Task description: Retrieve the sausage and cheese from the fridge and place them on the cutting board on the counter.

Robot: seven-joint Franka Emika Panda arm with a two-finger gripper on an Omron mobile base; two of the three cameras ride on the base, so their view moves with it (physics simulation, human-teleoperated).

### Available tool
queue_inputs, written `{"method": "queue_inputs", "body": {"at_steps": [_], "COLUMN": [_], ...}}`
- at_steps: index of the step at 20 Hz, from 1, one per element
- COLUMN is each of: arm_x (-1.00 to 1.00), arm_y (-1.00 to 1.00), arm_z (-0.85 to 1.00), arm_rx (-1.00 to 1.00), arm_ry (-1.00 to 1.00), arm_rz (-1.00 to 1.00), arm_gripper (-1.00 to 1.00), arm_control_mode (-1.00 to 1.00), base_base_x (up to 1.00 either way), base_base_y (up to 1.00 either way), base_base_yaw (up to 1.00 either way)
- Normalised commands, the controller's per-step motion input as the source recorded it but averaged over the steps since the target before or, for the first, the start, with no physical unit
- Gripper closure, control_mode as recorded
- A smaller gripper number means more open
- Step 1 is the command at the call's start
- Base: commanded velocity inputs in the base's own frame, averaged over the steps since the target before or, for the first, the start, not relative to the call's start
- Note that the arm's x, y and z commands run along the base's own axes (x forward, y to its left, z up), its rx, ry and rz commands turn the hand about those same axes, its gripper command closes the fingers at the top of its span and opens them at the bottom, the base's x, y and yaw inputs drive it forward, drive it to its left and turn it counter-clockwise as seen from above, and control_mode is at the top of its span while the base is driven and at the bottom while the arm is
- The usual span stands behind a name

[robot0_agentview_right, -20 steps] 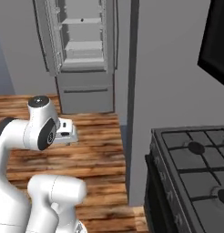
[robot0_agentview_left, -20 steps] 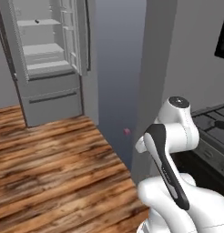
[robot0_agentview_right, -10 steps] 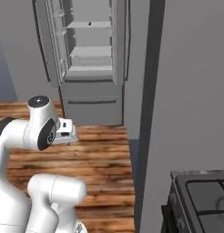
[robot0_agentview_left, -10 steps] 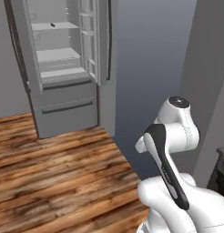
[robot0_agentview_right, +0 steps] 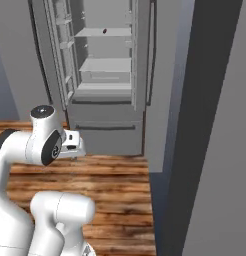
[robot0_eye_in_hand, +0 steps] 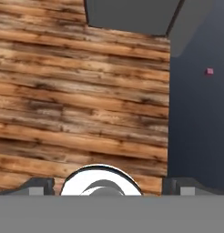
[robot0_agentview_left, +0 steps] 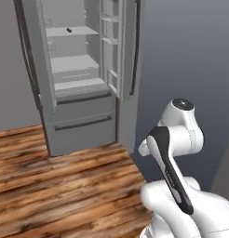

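The grey fridge (robot0_agentview_left: pixel 79 125) stands ahead with both upper doors swung open and its white shelves bare to see; it is also in the right base view (robot0_agentview_right: pixel 105 132). A small dark sausage (robot0_agentview_left: pixel 70 30) lies on the top shelf, seen too from the right (robot0_agentview_right: pixel 104 31). My gripper (robot0_eye_in_hand: pixel 109 186) points down at the wooden floor, well short of the fridge, open with nothing between its far-apart fingertips (robot0_eye_in_hand: pixel 38 185). The cheese, the cutting board and the counter are out of view.
Wooden plank floor (robot0_agentview_left: pixel 56 186) lies between me and the fridge. A tall dark grey wall panel (robot0_agentview_right: pixel 210 125) rises close on the right, with a small pink block beyond the floor's edge. The fridge's lower drawer front (robot0_eye_in_hand: pixel 132 16) edges the hand view.
The whole picture has shifted: the base has moved, the fridge now stands larger and more central, and the stove has slid out of the right base view. The arm holds the same pose.
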Motion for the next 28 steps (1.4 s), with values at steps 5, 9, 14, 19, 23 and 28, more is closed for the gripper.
{"method": "queue_inputs", "body": {"at_steps": [5, 9, 14, 19, 23, 28], "arm_x": [0.00, 0.00, 0.00, 0.00, 0.00, 0.00], "arm_y": [0.00, 0.00, 0.00, 0.00, 0.00, 0.00], "arm_z": [0.00, 0.00, 0.00, 0.00, 0.00, 0.00], "arm_rx": [0.00, 0.00, 0.00, 0.00, 0.00, 0.00], "arm_ry": [0.00, 0.00, 0.00, 0.00, 0.00, 0.00], "arm_rz": [0.00, 0.00, 0.00, 0.00, 0.00, 0.00], "arm_gripper": [-1.00, -1.00, -1.00, -1.00, -1.00, -1.00], "arm_control_mode": [1.00, 1.00, 1.00, 1.00, 1.00, 1.00], "base_base_x": [1.00, 1.00, 1.00, 1.00, 1.00, 1.00], "base_base_y": [0.00, 0.00, 0.01, 0.04, 0.00, 0.00], "base_base_yaw": [0.06, 0.05, 0.03, 0.07, 0.07, 0.05]}}
